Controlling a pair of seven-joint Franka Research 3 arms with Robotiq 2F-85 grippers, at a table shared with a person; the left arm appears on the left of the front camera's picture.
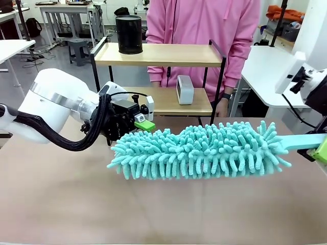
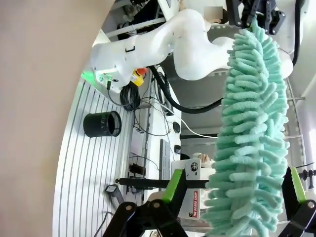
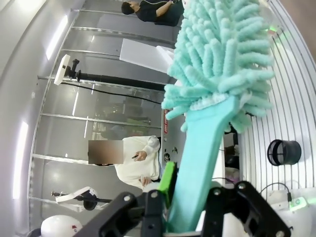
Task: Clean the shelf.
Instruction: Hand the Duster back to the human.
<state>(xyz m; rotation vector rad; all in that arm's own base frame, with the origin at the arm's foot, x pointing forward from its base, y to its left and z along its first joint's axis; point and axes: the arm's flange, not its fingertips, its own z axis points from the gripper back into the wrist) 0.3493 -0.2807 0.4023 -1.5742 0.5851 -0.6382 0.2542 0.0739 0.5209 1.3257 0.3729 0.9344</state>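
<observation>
Overhead, fluffy teal chenille duster

Shelf at the table's far side

Two light wooden boards on a thin black frame, standing upright (a black cylinder on the top board, a small white device on the lower one).

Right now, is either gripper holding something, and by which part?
The right gripper holds the turquoise duster by its flat handle. The left gripper is open, its jaws on either side of the fluffy head's tip without gripping.
</observation>
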